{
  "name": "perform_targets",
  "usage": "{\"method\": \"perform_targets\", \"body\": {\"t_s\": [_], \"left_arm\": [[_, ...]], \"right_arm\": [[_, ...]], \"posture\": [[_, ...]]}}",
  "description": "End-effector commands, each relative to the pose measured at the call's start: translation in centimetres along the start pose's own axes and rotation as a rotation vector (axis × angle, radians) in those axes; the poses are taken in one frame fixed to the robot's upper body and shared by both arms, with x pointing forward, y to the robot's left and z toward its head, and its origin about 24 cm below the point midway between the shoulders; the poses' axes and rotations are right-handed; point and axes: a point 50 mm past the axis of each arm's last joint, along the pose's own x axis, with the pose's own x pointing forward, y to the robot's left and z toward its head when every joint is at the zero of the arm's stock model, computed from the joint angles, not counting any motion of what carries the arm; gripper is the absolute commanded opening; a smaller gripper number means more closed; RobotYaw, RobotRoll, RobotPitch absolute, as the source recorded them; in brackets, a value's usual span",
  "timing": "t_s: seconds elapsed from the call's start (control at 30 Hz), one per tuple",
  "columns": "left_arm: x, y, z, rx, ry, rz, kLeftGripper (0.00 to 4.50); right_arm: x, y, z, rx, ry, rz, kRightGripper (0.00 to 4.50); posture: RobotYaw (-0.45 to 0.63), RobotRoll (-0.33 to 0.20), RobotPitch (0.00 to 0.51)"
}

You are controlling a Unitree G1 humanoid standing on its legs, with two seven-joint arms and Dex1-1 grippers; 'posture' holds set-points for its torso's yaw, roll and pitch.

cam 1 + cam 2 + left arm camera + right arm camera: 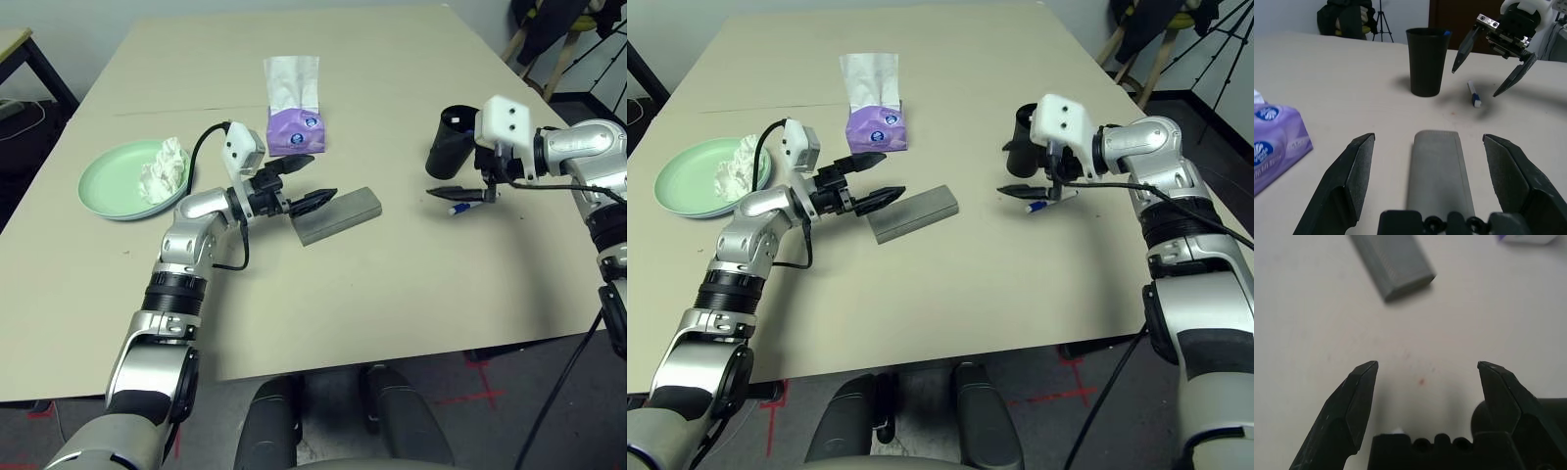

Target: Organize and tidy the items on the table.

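Note:
The grey glasses case (338, 215) lies mid-table, lengthwise between the fingers of my open left gripper (320, 176), which touch nothing. A black cup (451, 142) stands at the right with a blue-tipped pen (1446, 33) poking out of it. Another white pen (460, 208) lies on the table (392, 294) beside the cup. Just above that pen hovers my right gripper (460, 194), open and holding nothing. At the left, a crumpled white tissue (165, 168) rests in the pale green plate (98, 201).
A purple tissue box (294, 127) with a white sheet sticking up stands behind the case, close to my left gripper. A dark-legged side table (20, 44) is off the far left, and chairs and a tripod (558, 39) off the far right corner.

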Motion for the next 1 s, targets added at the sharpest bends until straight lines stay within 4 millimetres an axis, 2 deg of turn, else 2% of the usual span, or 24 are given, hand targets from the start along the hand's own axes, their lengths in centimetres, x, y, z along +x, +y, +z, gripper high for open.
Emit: {"method": "perform_targets", "body": {"t_s": [0.03,0.27,0.47,1.0], "left_arm": [[-0.3,-0.8,-0.4,0.017,0.018,-0.044,4.50],[-0.4,-1.4,-0.6,0.009,0.019,-0.064,4.50],[-0.4,-1.8,-0.5,0.013,0.014,-0.068,4.50],[-0.3,-2.6,-0.7,0.000,0.003,-0.048,4.50]], "right_arm": [[-0.5,0.3,-0.8,-0.088,0.141,0.095,4.46],[-1.4,-0.3,-1.4,-0.175,0.320,0.145,4.46],[-1.6,-0.6,-1.3,-0.248,0.402,0.185,4.46],[-1.2,-1.3,-0.1,-0.360,0.418,0.215,4.46]], "posture": [[0.07,0.000,0.191],[0.08,0.000,0.213],[0.10,0.000,0.229],[0.10,0.000,0.249]]}}
